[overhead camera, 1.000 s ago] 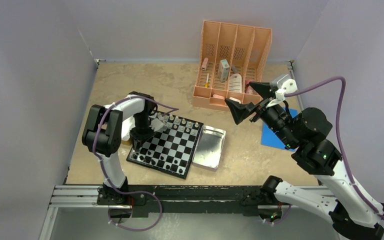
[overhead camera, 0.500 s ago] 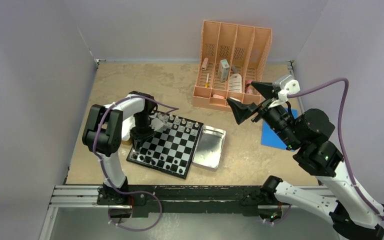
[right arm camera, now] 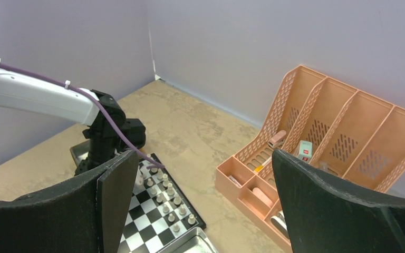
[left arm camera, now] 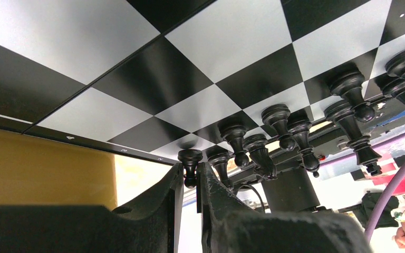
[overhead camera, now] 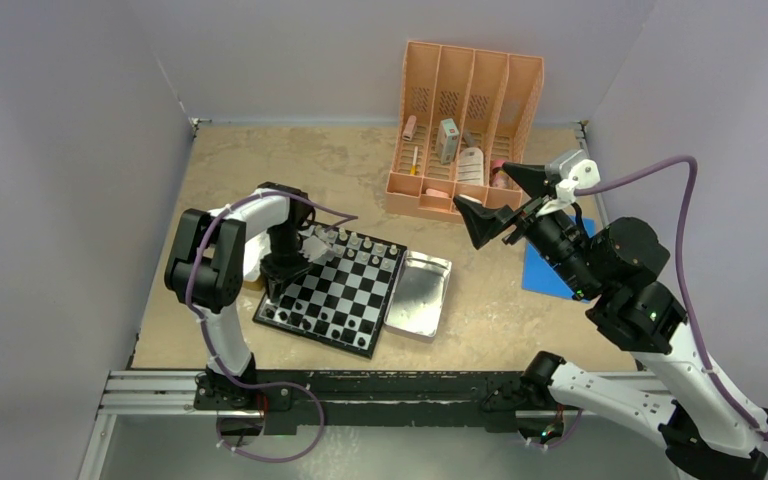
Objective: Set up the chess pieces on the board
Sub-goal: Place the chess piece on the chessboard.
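The left gripper (left arm camera: 190,173) has its matte black fingers a sliver apart around a glossy turned black pawn (left arm camera: 190,157) at the edge of the board (left arm camera: 205,108); whether they pinch it I cannot tell. The board, mirror-shiny checks, lies on the tabletop's left half. The right gripper (right arm camera: 204,158) hangs spread wide, empty.

Tan, marbled table (overhead camera: 260,170), walled on 3 sides, seen from above. Landmark: a black-and-silver chessboard (overhead camera: 335,290) lay flat on it, L of centre, turned at a slight angle. A plain silver metal tray (overhead camera: 418,297) lay against or just beside the board's R edge; couldn't tell which. A peach 4-slot file organizer (overhead camera: 465,130) stood well beyond the board, to its far R, near the back wall. A flat blue sheet (overhead camera: 540,270) lay further R of the board, past the tray, partly hidden. A small tan item (overhead camera: 252,284) sat just L of the board, mostly hidden.
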`<state>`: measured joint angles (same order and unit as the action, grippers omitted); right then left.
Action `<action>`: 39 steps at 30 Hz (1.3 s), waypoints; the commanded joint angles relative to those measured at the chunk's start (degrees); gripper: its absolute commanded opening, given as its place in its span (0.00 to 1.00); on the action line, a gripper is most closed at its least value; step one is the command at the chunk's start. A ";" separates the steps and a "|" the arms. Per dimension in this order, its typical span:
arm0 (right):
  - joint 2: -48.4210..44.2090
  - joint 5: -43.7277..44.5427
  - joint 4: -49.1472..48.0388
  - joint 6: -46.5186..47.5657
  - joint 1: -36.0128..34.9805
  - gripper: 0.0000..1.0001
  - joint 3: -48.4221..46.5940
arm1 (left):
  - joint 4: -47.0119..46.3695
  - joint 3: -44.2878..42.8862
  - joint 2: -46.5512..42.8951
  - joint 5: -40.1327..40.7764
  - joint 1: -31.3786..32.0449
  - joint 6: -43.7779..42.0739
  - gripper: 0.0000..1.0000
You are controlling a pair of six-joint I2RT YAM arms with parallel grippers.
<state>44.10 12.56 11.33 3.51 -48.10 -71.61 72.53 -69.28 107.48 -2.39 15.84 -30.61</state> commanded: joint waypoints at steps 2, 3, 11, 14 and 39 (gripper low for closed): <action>-0.84 1.07 -1.53 0.45 -0.24 0.99 -0.71 | -0.35 -0.95 -0.75 -1.34 0.12 -0.32 0.15; -0.83 1.11 -1.44 0.45 -0.23 0.99 -0.82 | -0.32 -0.99 -0.78 -1.31 0.16 -0.33 0.15; -1.06 1.31 -1.48 0.37 -0.24 0.99 -0.91 | 0.11 -1.51 -0.53 -1.91 0.16 -0.28 0.17; -0.99 1.48 -1.58 0.29 -0.18 0.99 -0.97 | 0.07 -1.49 -0.74 -1.91 0.16 -0.37 0.17; -1.03 2.47 -2.19 0.27 -0.24 0.99 -0.81 | 0.68 -0.15 -2.20 -1.36 0.16 -0.29 0.14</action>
<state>43.44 14.04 11.35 3.51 -48.10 -71.61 72.34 -69.28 107.46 -3.25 15.84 -30.63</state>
